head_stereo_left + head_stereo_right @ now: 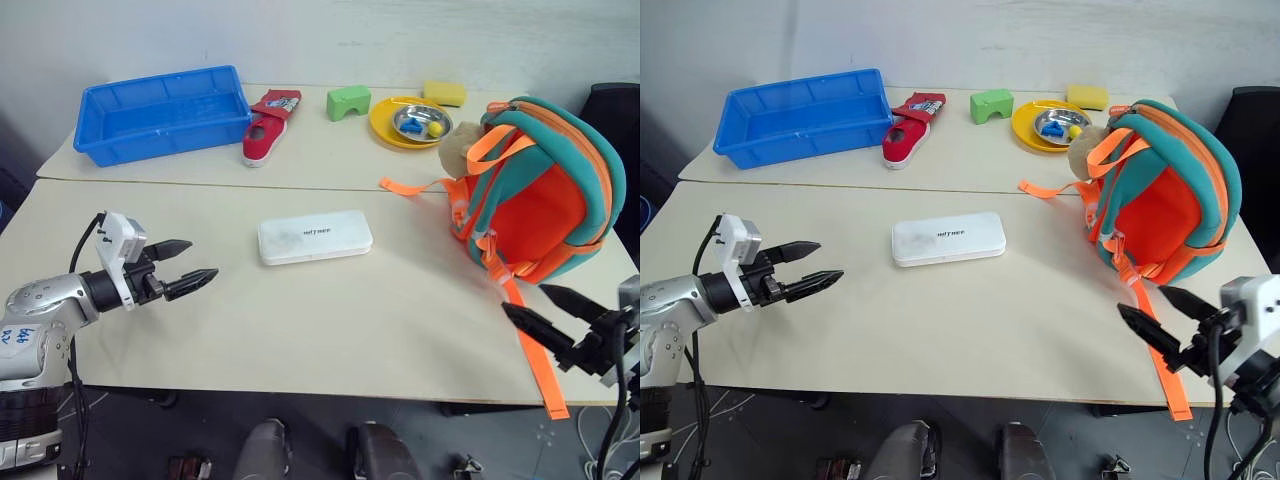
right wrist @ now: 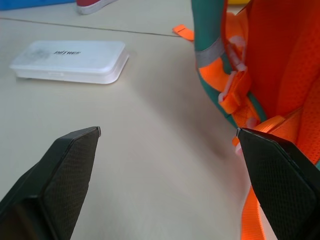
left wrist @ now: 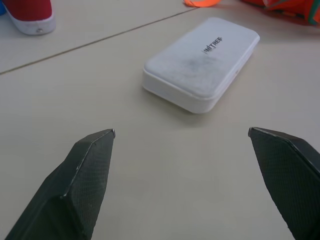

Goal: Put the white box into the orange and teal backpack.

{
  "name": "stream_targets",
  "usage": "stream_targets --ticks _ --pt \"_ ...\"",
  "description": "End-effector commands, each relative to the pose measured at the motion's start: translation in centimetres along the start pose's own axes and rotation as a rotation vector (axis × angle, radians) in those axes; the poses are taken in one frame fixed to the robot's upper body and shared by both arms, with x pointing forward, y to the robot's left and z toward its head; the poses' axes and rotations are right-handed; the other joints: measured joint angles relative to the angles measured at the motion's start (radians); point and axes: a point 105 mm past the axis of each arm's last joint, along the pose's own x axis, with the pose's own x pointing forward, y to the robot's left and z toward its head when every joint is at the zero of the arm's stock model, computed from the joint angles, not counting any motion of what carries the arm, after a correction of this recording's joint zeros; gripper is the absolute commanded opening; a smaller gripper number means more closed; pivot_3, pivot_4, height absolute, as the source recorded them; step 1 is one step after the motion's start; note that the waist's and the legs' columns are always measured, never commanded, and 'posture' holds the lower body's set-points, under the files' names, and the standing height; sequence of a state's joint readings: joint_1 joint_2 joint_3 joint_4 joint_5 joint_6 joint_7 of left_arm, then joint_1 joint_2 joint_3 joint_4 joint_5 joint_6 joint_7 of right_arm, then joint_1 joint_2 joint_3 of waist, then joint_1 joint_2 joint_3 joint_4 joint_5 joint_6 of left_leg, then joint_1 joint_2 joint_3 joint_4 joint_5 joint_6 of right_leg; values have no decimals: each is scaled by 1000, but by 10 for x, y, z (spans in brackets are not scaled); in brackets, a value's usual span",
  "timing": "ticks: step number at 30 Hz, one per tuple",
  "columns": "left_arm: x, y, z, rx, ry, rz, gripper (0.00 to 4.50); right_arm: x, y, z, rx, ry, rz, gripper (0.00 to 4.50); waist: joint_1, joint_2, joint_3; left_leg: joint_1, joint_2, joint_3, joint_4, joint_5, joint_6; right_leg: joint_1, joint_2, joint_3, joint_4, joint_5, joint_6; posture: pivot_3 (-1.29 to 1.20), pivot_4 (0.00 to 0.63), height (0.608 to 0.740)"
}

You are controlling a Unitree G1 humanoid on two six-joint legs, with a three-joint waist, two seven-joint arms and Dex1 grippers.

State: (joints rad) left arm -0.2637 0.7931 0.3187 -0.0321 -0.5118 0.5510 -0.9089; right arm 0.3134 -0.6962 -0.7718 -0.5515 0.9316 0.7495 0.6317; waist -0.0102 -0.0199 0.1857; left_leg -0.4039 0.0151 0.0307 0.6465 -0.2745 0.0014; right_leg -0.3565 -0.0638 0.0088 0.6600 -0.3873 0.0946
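Two pale matte tables (image 1: 300, 320) butted together against a white wall. White box (image 1: 315, 237), flat, smooth, rounded corners, lies mid near table, untouched. Orange and teal backpack (image 1: 535, 190) stands to its right, webbing strap trailing over the near edge. Left gripper (image 1: 184, 265) hovers near-level left of the box, jaws spread, empty. Right gripper (image 1: 545, 312) hovers by the strap, also spread, empty.

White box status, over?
Both end effectors open, empty: left, right. White box flat on table, untouched. Backpack upright to its right; path clear.
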Motion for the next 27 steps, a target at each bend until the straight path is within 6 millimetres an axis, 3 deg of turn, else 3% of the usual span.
stream_targets --ticks 1,14,18,20,25,27 --pt "0 -1 5 52 -10 2 4500 -1 -5 6 -17 -34 -42 4458 0 0 0 0 0 0 0 0 0 0 0 0 0 0 0 0 150 740" --pt "8 3 2 42 13 21 4500 0 -3 5 -34 -45 -72 4458 -1 0 0 0 0 0 0 0 0 0 0 0 0 0 0 0 150 740" --pt "10 4 2 64 34 22 4500 8 -10 -4 -130 16 -125 4458 -1 0 0 0 0 0 0 0 0 0 0 0 0 0 0 0 150 740" --pt "12 5 1 89 55 42 4500 17 -6 -2 -149 8 -107 4458 -1 0 0 0 0 1 0 0 0 -1 0 0 0 0 0 0 150 740" --pt "14 14 2 112 39 174 4500 52 26 9 -214 -34 52 4458 -17 0 0 0 0 0 0 0 0 -1 1 1 1 0 0 0 150 740" --pt "20 19 0 119 36 226 3893 69 35 12 -231 -49 99 4301 -17 0 0 0 0 0 0 0 -1 -2 1 0 1 0 0 0 150 740"
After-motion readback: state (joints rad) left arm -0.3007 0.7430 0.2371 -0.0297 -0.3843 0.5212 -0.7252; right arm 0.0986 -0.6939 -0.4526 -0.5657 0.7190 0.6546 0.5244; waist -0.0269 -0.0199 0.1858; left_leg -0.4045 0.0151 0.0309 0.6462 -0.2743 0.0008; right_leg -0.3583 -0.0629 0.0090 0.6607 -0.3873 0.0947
